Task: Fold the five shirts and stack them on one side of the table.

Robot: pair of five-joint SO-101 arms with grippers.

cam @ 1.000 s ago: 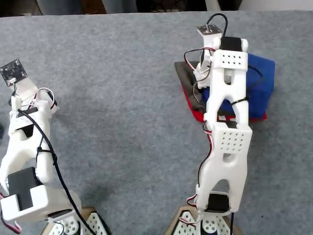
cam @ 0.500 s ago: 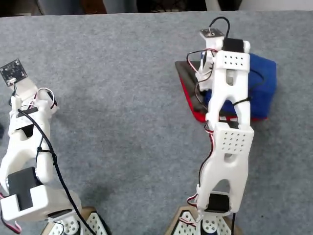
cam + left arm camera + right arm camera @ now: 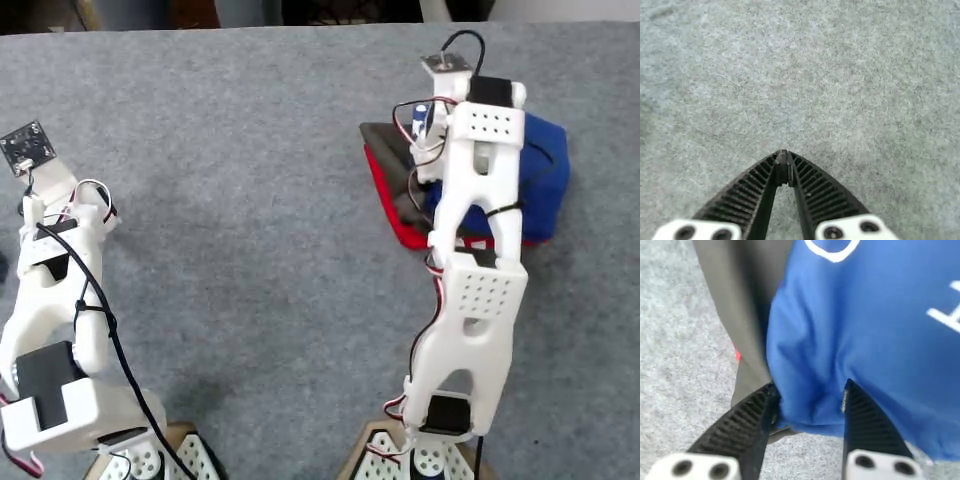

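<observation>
From above, the high view is giving the layout. A stack of folded shirts is lying on the far right part of the grey table (image 3: 250,150). A red shirt (image 3: 385,205) is showing as a thin edge at the bottom, a dark grey shirt (image 3: 385,145) is lying over it, and a blue shirt (image 3: 545,160) is sitting on top. The right arm (image 3: 480,200) is stretching out over this stack and covering much of it, its wrist over the near left part of the blue shirt. The left arm (image 3: 50,290) is resting well apart, at the table's left edge.

The right wrist view is supplying what the arm is covering from above. The right gripper (image 3: 809,387) is standing with its jaws part open and a bulge of blue shirt (image 3: 865,315) between them. One fingertip is touching the seam where the blue cloth meets the dark grey shirt (image 3: 740,300), and the other is pressing into blue cloth. The fabric is puckering between them, but the fingers are not closing on it. White print (image 3: 832,250) is showing on the blue shirt, and a sliver of the red shirt (image 3: 736,355) is peeking out beside the dark grey one.

The left wrist view is showing the left gripper (image 3: 785,155) clenched, its tips meeting, holding nothing, above bare grey table (image 3: 840,75).
</observation>
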